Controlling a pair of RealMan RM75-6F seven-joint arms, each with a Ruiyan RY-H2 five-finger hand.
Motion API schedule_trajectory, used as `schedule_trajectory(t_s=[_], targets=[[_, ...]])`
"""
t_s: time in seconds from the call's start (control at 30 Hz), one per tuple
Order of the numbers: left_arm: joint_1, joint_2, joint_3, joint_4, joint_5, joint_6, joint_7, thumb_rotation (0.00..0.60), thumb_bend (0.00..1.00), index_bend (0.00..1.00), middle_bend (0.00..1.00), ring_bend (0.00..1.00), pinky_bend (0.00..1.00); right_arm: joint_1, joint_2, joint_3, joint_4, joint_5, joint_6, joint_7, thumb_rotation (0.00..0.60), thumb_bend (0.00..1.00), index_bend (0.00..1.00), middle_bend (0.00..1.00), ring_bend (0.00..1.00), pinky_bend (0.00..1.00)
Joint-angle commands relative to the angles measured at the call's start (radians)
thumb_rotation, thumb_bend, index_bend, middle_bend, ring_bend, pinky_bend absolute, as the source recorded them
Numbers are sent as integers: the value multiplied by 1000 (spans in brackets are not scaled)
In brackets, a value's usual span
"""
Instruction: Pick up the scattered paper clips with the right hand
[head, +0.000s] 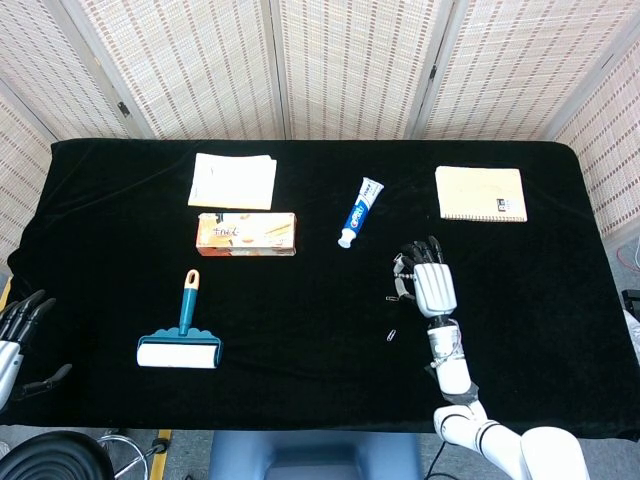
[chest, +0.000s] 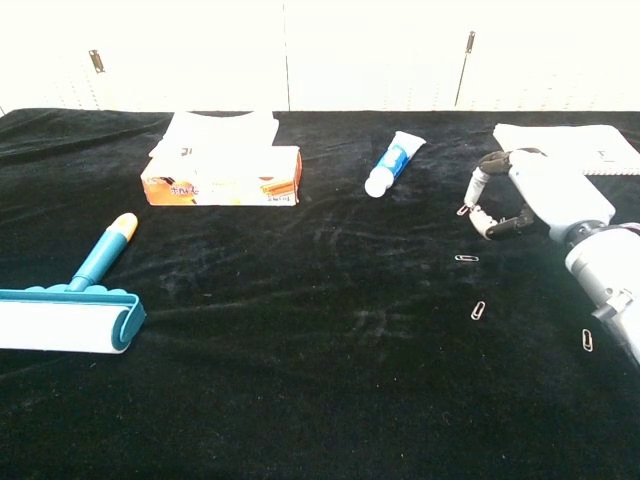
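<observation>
At the far lower left of the head view, the left hand (head: 12, 335) hovers over the left edge of the black-covered desk (head: 300, 390), its fingers spread and holding nothing. Right of it, in the lower left of the desk, lies a lint roller (head: 180, 345) with a teal handle. Above that, an orange box (head: 246, 233) sits just below a white paper pack (head: 233, 181). Near the upper middle lies a blue-and-white toothpaste tube (head: 359, 211), tilted. Right of centre, the right hand (chest: 530, 195) is low over the cloth, thumb and finger curved together, tips nearly touching at one paper clip; whether they have hold of it I cannot tell. One paper clip (chest: 463, 210) lies just at the fingertips, another (chest: 466, 258) below it, a third (chest: 478, 310) lower still, and a fourth (chest: 587, 340) at the lower right beside the forearm. A tan notebook (head: 480, 193) rests in the upper right.
</observation>
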Motion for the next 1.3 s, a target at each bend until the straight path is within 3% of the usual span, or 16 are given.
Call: schedule_trajectory(t_s=[0.03, 0.27, 0.73, 1.07, 1.3], targets=[[0, -1, 0, -1, 0, -2, 3, 600, 282, 0, 0, 0, 13, -9, 6, -4, -5, -5, 11, 8, 600, 557, 944, 276, 149, 0], [-4, -4, 0, -4, -2, -12, 16, 600, 282, 0, 0, 0, 13, 13, 12, 24, -2, 4, 1, 17, 600, 557, 944, 279, 148, 0], [-6, 0, -10, 8, -32, -31, -13, 600, 282, 0, 0, 0, 13, 161, -78, 103, 148, 54, -128, 70, 600, 557, 944, 281, 150, 0], [-3, 3, -13, 22, -36, -32, -42, 600, 282, 0, 0, 0, 13, 215, -124, 115, 243, 68, -165, 104, 600, 557, 944, 283, 151, 0], [-2, 3, -15, 26, -39, -30, -44, 600, 282, 0, 0, 0, 13, 172, -115, 83, 225, 42, -99, 141, 600, 557, 944, 286, 152, 0]])
